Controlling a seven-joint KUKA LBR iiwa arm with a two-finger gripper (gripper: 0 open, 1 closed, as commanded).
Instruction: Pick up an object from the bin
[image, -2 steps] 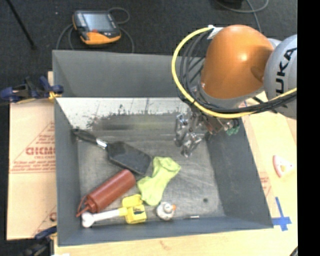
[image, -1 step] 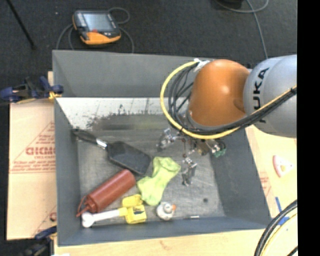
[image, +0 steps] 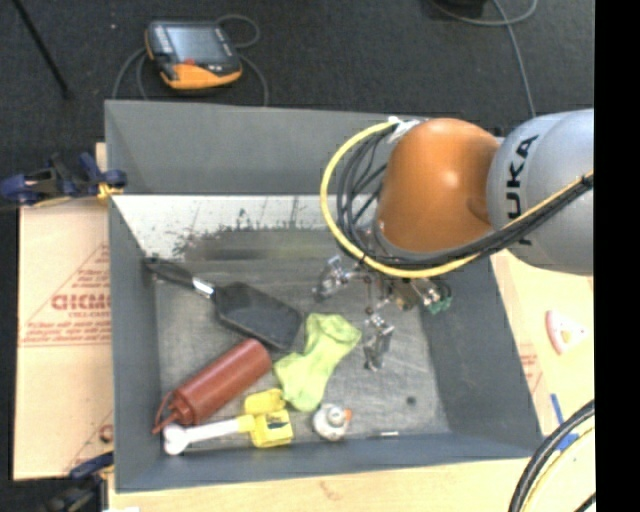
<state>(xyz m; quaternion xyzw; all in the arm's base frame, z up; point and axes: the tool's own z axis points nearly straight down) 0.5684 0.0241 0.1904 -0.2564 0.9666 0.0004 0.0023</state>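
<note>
Gripper beside a green cloth in the bin

The cloth lay just right of the red bottle, limp, crumpled and pale lime. Its long axis slanted from a lower end by the bottle's broad end up and away to the right. The gripper hung farther right of the bottle, just past the cloth's upper end. It stood open and held nothing.
</note>
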